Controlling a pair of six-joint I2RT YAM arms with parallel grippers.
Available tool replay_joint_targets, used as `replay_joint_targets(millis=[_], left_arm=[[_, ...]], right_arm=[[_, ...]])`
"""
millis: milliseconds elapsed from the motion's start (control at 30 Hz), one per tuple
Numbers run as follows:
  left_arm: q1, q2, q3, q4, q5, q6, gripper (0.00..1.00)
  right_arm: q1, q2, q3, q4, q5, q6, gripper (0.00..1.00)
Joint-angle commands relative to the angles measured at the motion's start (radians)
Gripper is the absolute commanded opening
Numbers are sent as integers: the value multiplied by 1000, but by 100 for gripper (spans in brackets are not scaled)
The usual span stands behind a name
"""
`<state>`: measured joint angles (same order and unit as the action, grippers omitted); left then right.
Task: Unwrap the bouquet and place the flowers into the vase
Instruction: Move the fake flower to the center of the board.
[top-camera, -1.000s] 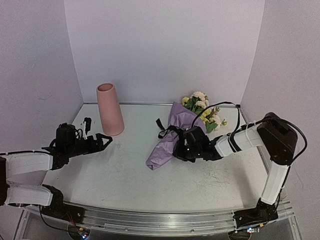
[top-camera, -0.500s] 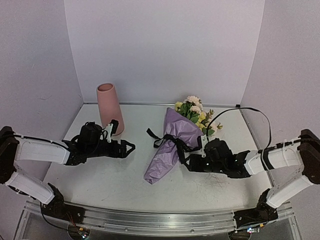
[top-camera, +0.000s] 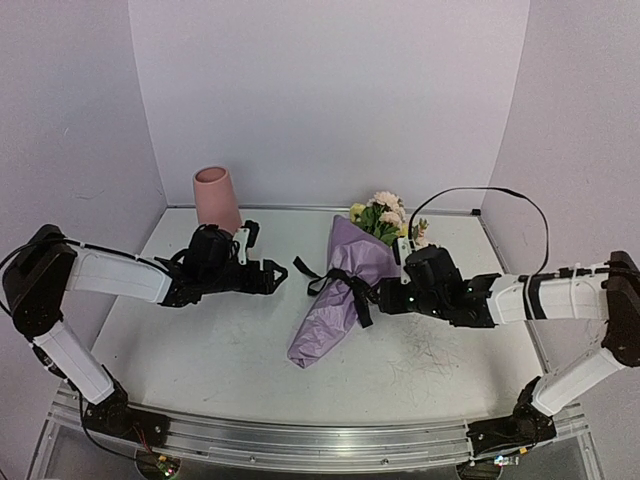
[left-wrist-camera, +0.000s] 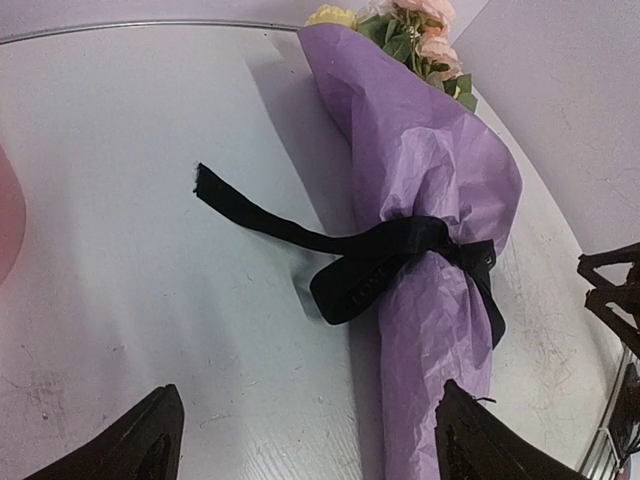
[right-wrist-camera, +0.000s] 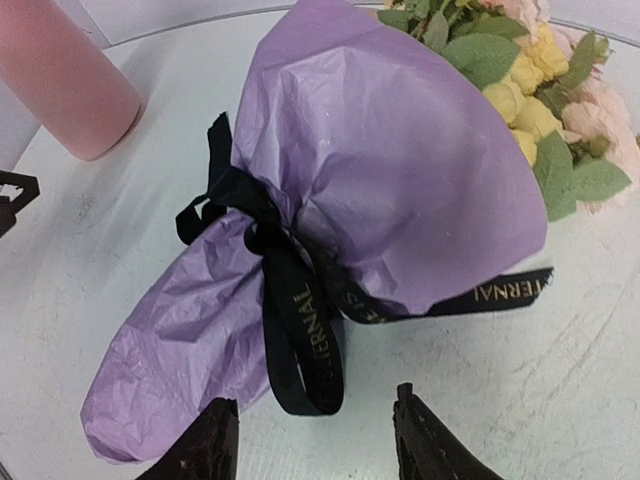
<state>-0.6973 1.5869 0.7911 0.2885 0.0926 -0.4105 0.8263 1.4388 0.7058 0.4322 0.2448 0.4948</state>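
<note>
Step in hand: untying of the wrap, not yet done.
The bouquet (top-camera: 335, 300) lies in the middle of the table (top-camera: 230, 350), flowers (top-camera: 385, 212) toward the far side, with the black ribbon (left-wrist-camera: 400, 250) knotted around the paper. The left gripper (top-camera: 272, 277) is just left of it, near the free ribbon tail, and the right gripper (top-camera: 385, 298) is just right of it. Both have jaws apart and grasp nothing. The vase (top-camera: 217, 198) stands upright at the far left. Next, I think, one gripper must pinch a ribbon tail and pull, while the other steadies the paper.

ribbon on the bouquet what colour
Black ribbon with gold lettering; the right wrist view shows it best.
</note>
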Motion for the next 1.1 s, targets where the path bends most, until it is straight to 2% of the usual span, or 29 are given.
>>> replay_joint_targets(millis=[0, 133, 233, 400, 567, 767, 967, 1067], left_arm=[[-13, 50, 81, 15, -33, 35, 87], [-19, 87, 112, 13, -40, 41, 85], [-24, 117, 131, 12, -25, 42, 80], [-25, 161, 151, 9, -10, 35, 78], [-29, 192, 154, 8, 8, 27, 77], [-42, 221, 162, 8, 87, 28, 71], [-87, 241, 159, 7, 108, 32, 71], [-110, 258, 145, 6, 111, 28, 72]], right_arm=[[-42, 94, 107, -51, -95, -104, 50], [-74, 154, 156, -53, -154, -120, 44], [-90, 192, 185, -56, -177, -131, 39], [-103, 242, 226, -73, -171, -146, 37], [-112, 302, 270, -97, -155, -150, 31], [-117, 342, 309, -108, -139, -158, 24], [-118, 370, 331, -115, -155, -159, 23], [-118, 369, 331, -115, -159, -160, 18]])
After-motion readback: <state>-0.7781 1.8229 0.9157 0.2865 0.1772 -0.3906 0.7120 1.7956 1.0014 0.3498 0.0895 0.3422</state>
